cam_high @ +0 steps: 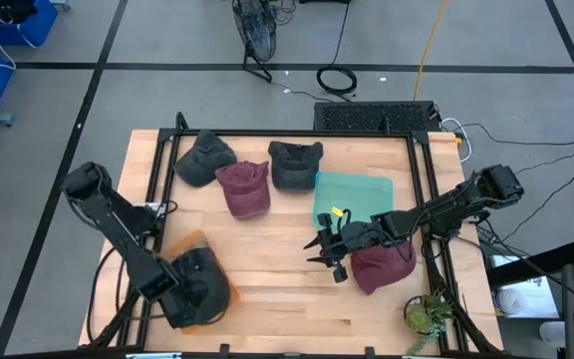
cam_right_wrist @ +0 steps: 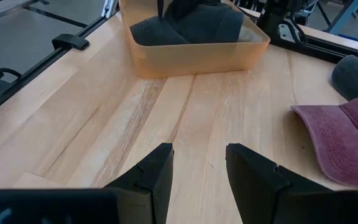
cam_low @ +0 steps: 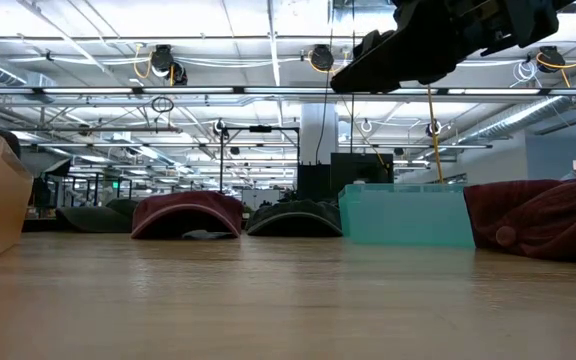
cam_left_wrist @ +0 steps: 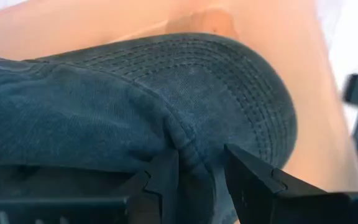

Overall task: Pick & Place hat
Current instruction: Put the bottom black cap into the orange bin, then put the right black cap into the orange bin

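Dark hat (cam_left_wrist: 135, 106) between left jaws, brim toward orange bin (cam_high: 189, 242) wall

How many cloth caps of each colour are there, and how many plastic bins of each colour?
Dark grey cloth caps: 3, one of them inside the orange bin
Maroon cloth caps: 2
Translucent orange plastic bin: 1
Teal plastic bin: 1
Total: 7

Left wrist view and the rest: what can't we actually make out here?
- Left wrist view: dark hat fills the picture; the cloth hides whether the left gripper pinches it.
- High view: dark hat covers most of the orange bin.
- Low view: right gripper cut by the top edge; teal bin hides what lies behind.
- Right wrist view: maroon hat cut by the edge.
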You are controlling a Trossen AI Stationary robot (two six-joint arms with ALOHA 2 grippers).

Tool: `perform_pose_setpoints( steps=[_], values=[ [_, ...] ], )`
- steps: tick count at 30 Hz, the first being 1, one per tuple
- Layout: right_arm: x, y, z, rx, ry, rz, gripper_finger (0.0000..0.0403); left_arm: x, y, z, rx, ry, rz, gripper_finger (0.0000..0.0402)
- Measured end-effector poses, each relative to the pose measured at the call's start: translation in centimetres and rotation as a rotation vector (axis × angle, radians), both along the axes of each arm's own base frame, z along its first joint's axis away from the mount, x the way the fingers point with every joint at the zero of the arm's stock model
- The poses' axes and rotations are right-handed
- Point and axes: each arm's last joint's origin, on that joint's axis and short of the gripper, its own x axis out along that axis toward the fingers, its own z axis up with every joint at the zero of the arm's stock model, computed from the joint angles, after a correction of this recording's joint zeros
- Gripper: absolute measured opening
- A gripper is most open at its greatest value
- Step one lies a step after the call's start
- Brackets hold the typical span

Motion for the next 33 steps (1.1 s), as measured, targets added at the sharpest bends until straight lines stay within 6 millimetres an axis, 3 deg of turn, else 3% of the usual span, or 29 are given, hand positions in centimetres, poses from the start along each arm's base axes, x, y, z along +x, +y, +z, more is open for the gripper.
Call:
perform_pose_setpoints(
  steps=[13,18,33],
  values=[
    [0.0,0.0,0.0,-0.001,0.0,0.001,0.0134,1.0,1.5,-0.9,0.188,-0.004,-0.058,0.0131],
    [0.0,0.0,0.0,-0.002,0.0,0.001,0.0134,1.2,2.1,-0.4,0.156,0.018,-0.093,0.0131],
    [0.0,-0.5,0.1,-0.016,0.006,-0.039,0.0134,0.0,5.8,6.1,0.044,-0.142,-0.065,0.0131]
  ],
)
